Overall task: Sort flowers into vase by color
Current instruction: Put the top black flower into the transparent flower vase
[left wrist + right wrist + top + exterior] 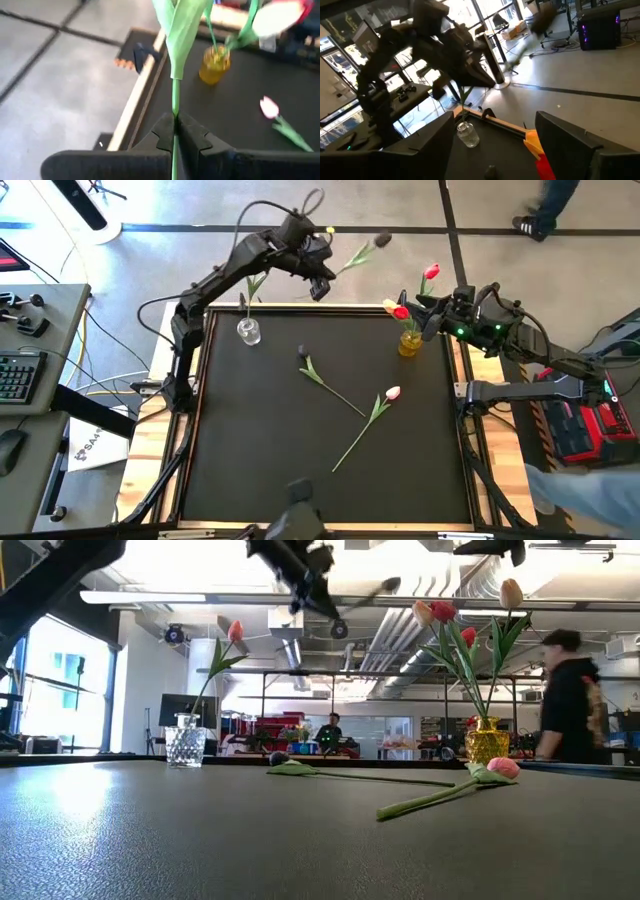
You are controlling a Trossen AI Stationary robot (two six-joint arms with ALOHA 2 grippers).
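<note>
surface (250, 440): square black mat with a wooden edge
clear glass vase (248, 331): upright near the far left corner
yellow vase (410, 342): upright near the far right corner
dark-headed tulip (326, 381): flat near the middle, stem running diagonally
pink-and-white tulip (366, 423): flat beside it; the two stems do not cross
</note>
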